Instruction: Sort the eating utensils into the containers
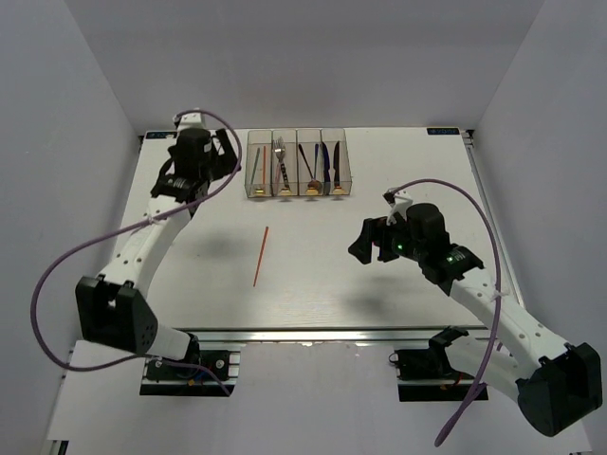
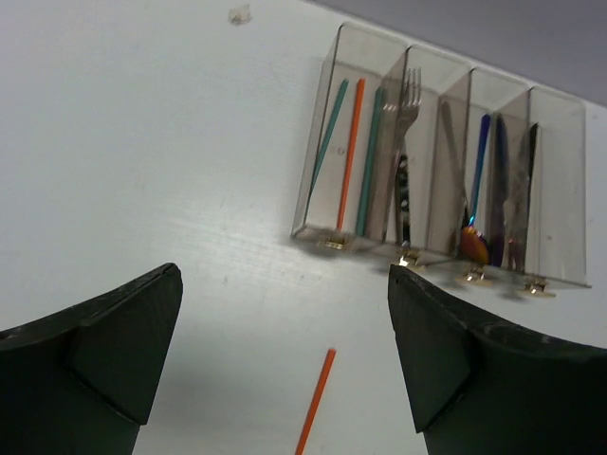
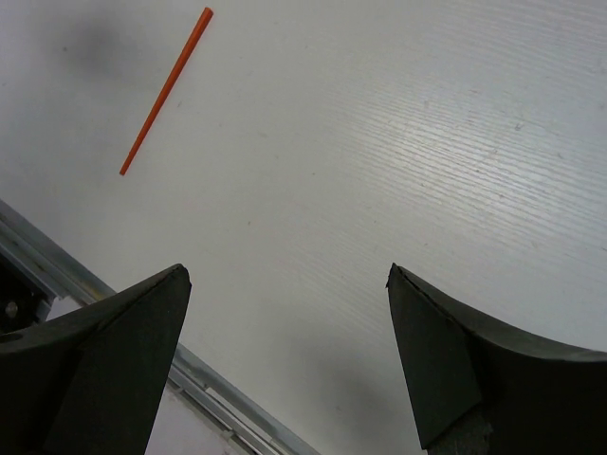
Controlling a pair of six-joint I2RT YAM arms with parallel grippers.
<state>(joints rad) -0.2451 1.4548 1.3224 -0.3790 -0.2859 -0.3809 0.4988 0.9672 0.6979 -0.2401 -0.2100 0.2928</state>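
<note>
Since both arms hang over the bench (image 1: 379,294) with nothing in their grasp, the sort reads as nearly finished, not in mid-carry. The left arm (image 1: 152,237) reaches toward the far-left corner, its jaws spread wide and empty, looking down on the containers (image 1: 297,163). The right arm (image 1: 474,284) sits over the right half, its jaws likewise parted with only bare surface between them.

The four joined containers stand in a row at the far edge, and every compartment holds something. The leftmost has teal chopsticks (image 2: 370,156) and a red one (image 2: 349,152), and the next has a silver fork (image 2: 408,100). The two on the right hold dark and blue pieces (image 2: 479,175), spoons in the third compartment and knives in the fourth.

One item seems left: a loose red chopstick (image 1: 261,256) lying flat on the open bench, well apart from the containers and left of centre. By my reckoning it belongs in the leftmost compartment with its red mate.

Pale grey walls (image 1: 85,95) close the space on three sides. The bench is white with a faint grain, and an aluminium rail (image 1: 303,336) edges its near side. A tiny pale speck (image 2: 239,14) sits on the surface near the containers.
</note>
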